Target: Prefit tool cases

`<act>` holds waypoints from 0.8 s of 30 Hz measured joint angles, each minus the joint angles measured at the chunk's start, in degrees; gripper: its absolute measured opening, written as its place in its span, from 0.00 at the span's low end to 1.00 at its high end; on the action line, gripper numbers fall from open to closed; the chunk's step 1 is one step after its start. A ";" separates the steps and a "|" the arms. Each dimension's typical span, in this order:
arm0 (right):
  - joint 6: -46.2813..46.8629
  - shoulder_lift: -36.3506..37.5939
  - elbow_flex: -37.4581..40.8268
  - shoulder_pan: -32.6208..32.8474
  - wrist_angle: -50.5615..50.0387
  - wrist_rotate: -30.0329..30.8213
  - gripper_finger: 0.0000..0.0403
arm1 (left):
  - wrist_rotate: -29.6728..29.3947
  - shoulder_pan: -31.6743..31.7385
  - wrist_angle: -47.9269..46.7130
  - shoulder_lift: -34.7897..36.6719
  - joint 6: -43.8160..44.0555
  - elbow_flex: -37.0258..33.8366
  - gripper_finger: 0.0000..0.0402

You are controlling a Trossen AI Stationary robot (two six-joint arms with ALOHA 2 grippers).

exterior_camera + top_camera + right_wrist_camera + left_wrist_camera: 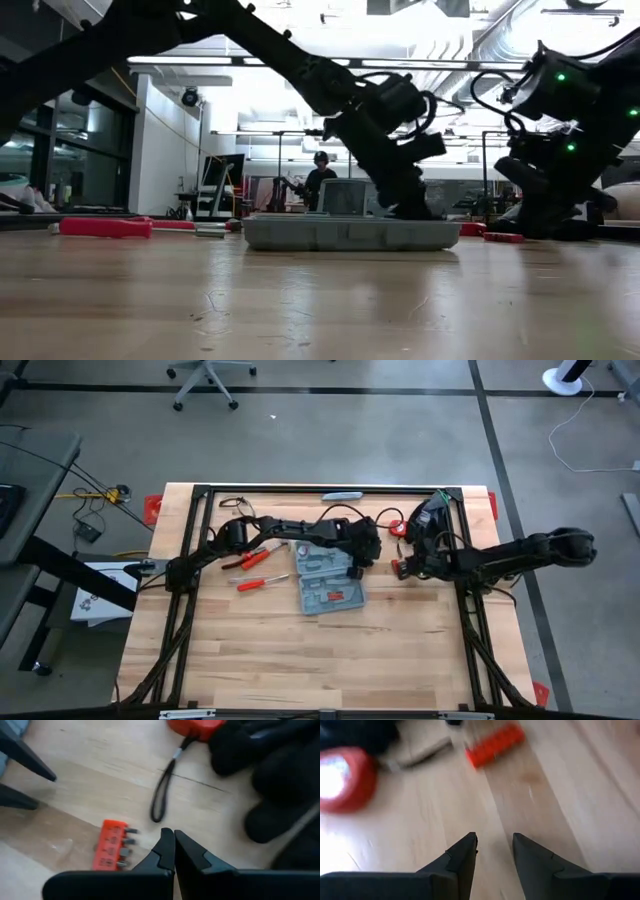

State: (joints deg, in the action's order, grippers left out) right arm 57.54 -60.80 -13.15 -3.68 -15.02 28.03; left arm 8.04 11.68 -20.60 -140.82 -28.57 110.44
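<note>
The blue-grey tool case [331, 586] lies open and flat on the table's middle, and the low view shows its tray from the side [350, 233]. My left gripper [495, 840] is open just right of the case [368, 556], over bare wood, with nothing between its fingers. My right gripper [174, 836] is shut and holds nothing. It hovers beside a red bit holder [112, 852], right of the case [405, 565]. A red tape measure [342, 780] with a black wrist loop [162, 795] lies farther back.
Two red-handled screwdrivers [255, 558] [262, 582] lie left of the case, one of them seen in the low view [105, 227]. A slim grey bar [343, 495] sits at the far edge. The near half of the table [320, 660] is bare wood.
</note>
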 joint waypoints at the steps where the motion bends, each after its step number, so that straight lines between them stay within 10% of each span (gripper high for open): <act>1: -1.06 0.00 0.00 -0.55 0.65 -0.97 0.00 | -0.07 0.00 -1.80 0.10 0.04 0.02 0.30; 24: -6.03 -11.55 -0.28 -3.23 16.97 -5.66 0.00 | -4.72 -3.61 -3.91 0.31 -0.24 -0.03 0.30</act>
State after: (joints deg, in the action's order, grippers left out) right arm 51.52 -72.34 -13.43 -6.92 1.95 22.37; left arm 3.32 8.08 -24.51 -140.52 -28.82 110.41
